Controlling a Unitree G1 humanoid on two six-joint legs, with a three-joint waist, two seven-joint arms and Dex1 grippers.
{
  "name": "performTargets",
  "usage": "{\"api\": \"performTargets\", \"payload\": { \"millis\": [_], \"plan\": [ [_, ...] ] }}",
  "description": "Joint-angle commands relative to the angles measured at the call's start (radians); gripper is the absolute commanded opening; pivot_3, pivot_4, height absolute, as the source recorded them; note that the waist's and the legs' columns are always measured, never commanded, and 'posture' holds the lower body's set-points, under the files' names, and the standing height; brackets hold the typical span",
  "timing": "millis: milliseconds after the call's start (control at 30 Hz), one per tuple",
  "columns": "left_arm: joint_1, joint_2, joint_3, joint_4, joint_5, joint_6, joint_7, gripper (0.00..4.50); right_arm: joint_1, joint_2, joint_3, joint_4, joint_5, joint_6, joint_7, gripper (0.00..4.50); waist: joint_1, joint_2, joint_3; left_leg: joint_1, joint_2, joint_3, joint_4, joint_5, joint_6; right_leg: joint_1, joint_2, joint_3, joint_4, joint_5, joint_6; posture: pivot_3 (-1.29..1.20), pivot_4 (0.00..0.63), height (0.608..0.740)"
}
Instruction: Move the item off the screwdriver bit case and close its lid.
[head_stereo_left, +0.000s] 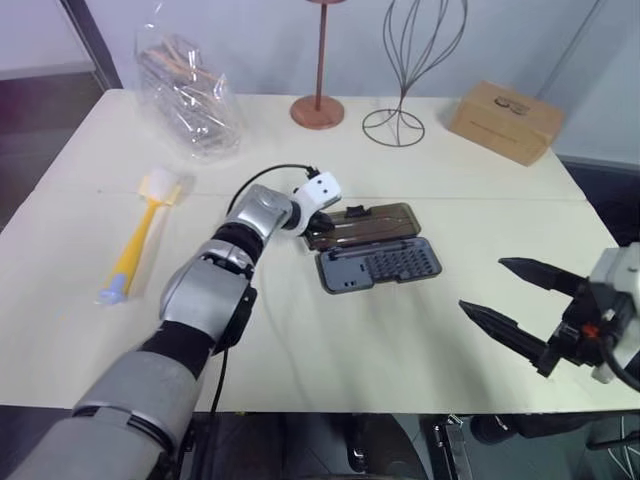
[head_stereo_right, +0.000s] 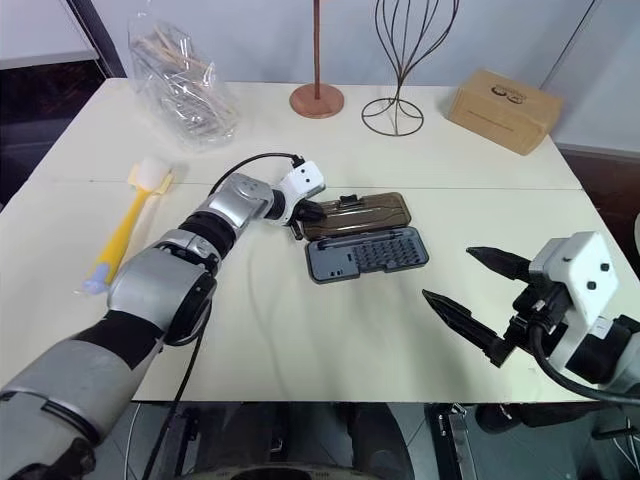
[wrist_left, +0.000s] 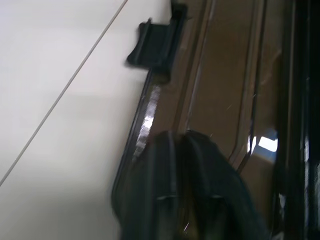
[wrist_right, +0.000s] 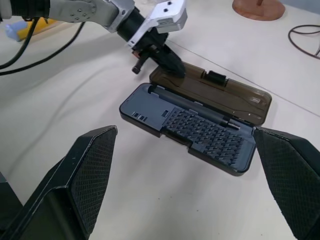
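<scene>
Screwdriver bit case lies open near the middle of the pale table, its dark grey tray of bits on the near side and the smoky-brown lid folded flat on the far side. It looks like light, rigid plastic, so a push on one end would probably slide or swing it across the smooth top rather than lift anything. The lid is thin, glossy and likely slippery. The best hold is probably its free far edge, near the small black latch tab, lifting it over the hinge towards the tray while the tray is kept from skating.

The left gripper has its fingers pressed together, their tips on the left end of the lid; whether they pinch its edge I cannot tell. The right gripper hangs over the near right of the table with its fingers spread wide and holding nothing, well apart from the case.

The yellow-handled brush lies at the far left of the table, clear of the case, so that part appears done. It is slim, stiff and light.

The table is flat and matte, with a seam line across it. At its far edge stand a crumpled clear plastic bag, a tan cardboard box and a round-footed stand, all well away from the lid's swing.
</scene>
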Motion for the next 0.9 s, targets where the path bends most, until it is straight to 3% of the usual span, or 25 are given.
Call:
{"api": "performTargets", "payload": {
  "millis": [33, 133, 267, 300, 433, 567, 900],
  "plan": [
    [-0.006, 0.036, 0.038, -0.01, 0.0, -0.014, 0.006, 0.81, 0.001, -0.018, -0.023, -0.005, 0.006, -0.02, -0.004, 4.5, -0.003, 0.0, 0.0, 0.0, 0.0, 0.0, 0.0, 0.0, 0.0, 0.0, 0.0, 0.0, 0.0, 0.0, 0.0, 0.0, 0.15, 0.737],
    [-0.041, 0.049, 0.118, -0.018, -0.063, 0.013, 0.007, 1.86, -0.005, -0.023, -0.019, 0.004, 0.012, -0.022, -0.008, 4.5, -0.005, 0.0, 0.0, 0.0, 0.0, 0.0, 0.0, 0.0, 0.0, 0.0, 0.0, 0.0, 0.0, 0.0, 0.0, 0.0, 0.15, 0.737],
    [-0.09, 0.074, 0.218, -0.037, -0.142, 0.082, -0.051, 3.94, -0.015, -0.028, 0.011, 0.008, 0.002, -0.029, -0.009, 4.5, 0.001, 0.0, 0.0, 0.0, 0.0, 0.0, 0.0, 0.0, 0.0, 0.0, 0.0, 0.0, 0.0, 0.0, 0.0, 0.0, 0.15, 0.737],
    [-0.101, 0.087, 0.237, -0.041, -0.152, 0.145, 0.001, 4.44, -0.021, -0.03, 0.022, 0.011, -0.001, -0.032, -0.007, 4.5, 0.002, 0.0, 0.0, 0.0, 0.0, 0.0, 0.0, 0.0, 0.0, 0.0, 0.0, 0.0, 0.0, 0.0, 0.0, 0.0, 0.15, 0.737],
    [-0.118, 0.107, 0.291, -0.045, -0.189, 0.418, 0.128, 4.44, -0.045, -0.038, 0.054, 0.034, -0.017, -0.041, 0.004, 4.5, -0.001, 0.0, 0.0, 0.0, 0.0, 0.0, 0.001, 0.0, 0.0, 0.0, 0.0, 0.0, 0.0, 0.0, 0.001, 0.0, 0.15, 0.737],
    [-0.111, 0.064, 0.341, -0.072, -0.246, 0.608, 0.196, 4.44, -0.081, -0.042, 0.108, 0.06, -0.045, -0.055, 0.015, 4.5, 0.001, 0.0, 0.0, 0.0, 0.0, 0.0, 0.001, 0.0, 0.0, 0.0, 0.0, 0.0, 0.0, 0.0, 0.001, 0.0, 0.15, 0.737],
    [-0.102, -0.04, 0.39, -0.107, -0.299, 0.794, 0.435, 4.44, -0.093, -0.038, 0.146, 0.05, -0.079, -0.062, 0.042, 4.5, -0.004, 0.001, 0.0, 0.0, -0.001, 0.0, 0.001, 0.001, -0.001, 0.0, 0.0, 0.0, 0.001, 0.001, 0.002, 0.0, 0.15, 0.737]
  ]
}}
